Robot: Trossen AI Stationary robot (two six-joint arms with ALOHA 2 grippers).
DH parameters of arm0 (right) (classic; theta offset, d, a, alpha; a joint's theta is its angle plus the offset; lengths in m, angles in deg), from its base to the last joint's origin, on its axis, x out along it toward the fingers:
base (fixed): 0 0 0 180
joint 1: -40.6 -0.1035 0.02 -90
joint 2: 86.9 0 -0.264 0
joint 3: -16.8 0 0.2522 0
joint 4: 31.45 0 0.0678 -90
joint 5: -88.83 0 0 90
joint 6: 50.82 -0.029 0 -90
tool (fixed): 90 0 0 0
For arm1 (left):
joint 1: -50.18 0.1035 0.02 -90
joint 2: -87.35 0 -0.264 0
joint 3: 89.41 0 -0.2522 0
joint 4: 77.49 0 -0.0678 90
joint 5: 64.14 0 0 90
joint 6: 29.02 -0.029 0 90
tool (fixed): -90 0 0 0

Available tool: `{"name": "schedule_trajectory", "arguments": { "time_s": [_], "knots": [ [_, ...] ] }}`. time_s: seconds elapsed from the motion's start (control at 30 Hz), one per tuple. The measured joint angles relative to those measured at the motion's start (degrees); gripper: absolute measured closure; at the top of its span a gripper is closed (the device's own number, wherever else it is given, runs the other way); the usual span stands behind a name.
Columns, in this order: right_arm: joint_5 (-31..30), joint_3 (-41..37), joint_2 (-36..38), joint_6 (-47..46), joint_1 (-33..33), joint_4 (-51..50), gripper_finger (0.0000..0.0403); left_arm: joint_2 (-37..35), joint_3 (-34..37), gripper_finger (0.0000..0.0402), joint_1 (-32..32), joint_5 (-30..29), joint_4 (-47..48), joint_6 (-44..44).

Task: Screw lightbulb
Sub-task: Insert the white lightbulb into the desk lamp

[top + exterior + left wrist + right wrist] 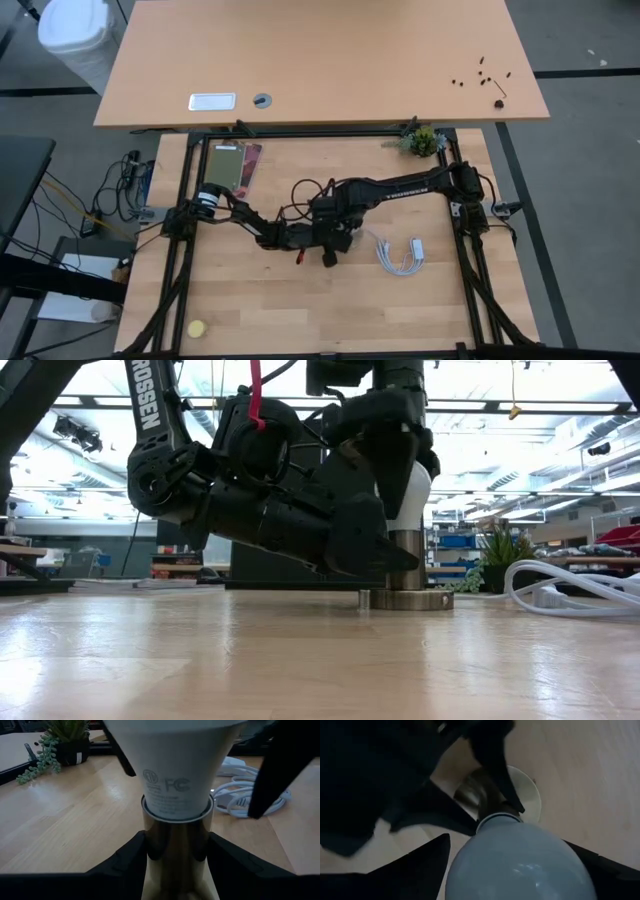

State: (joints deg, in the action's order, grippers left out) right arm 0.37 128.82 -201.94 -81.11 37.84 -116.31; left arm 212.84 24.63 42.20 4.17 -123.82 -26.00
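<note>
The white lightbulb (175, 765) stands upright with its narrow end in the metal socket (405, 565), a cylinder on a round disc base (405, 600) that rests on the wooden table. My left gripper (176, 847) is shut on the socket's cylinder, low over the table. My right gripper (520, 865) comes from above and is open around the bulb's round upper part (520, 865). In the high view both grippers meet near the table's middle (325, 240), where the arms hide bulb and socket. My left gripper pinches the socket's cylinder (150, 845) between its two fingers (125, 857), one on each side. The fingers come nearly level, from the table's left. The socket stands upright on its disc base on the table. My right gripper has its two open fingers around the bulb's wide white body (130, 750), on opposite sides. The fingers come from above, pointing down. The bulb stands upright, its lower end inside the socket's rim (176, 815).
A coiled white cable (400, 255) lies just right of the socket. A small potted plant (423, 140) stands at the far right. A flat packet (236, 165) lies at the far left, a yellow thing (197, 328) at the near left.
</note>
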Motion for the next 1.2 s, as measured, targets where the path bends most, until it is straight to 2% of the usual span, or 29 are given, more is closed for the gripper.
{"name": "schedule_trajectory", "arguments": {
  "time_s": [0.2, 0.47, 0.6, 0.8, 1.03, 1.2],
  "knots": [
    [0.1, 0.0, 0.0, 16.9, 0.8, -0.9, 0.0081, 0.0, 0.0, 0.0215, 0.0, 0.0, 0.0, 0.0],
    [-0.4, 0.0, 0.1, 49.5, -0.5, -1.1, 0.0091, 0.0, 0.0, 0.0215, 0.0, 0.0, 0.1, 0.0],
    [-0.7, 0.0, 0.1, 59.8, -1.1, -0.8, 0.0094, 0.0, 0.0, 0.0215, 0.0, 0.0, 0.1, 0.0],
    [-0.7, -0.8, 0.1, 62.0, -1.1, 1.0, 0.0105, 0.0, 0.0, 0.0215, 0.0, 0.0, 0.1, 0.0],
    [-1.6, -3.0, 0.2, 62.1, -1.1, 2.5, 0.0145, 0.0, 0.0, 0.0215, 0.0, 0.0, 0.2, 0.0],
    [-1.7, -3.1, 0.2, 58.2, -1.1, 2.6, 0.0156, 0.0, 0.0, 0.0215, 0.0, 0.0, 0.3, 0.0]
  ]
}}
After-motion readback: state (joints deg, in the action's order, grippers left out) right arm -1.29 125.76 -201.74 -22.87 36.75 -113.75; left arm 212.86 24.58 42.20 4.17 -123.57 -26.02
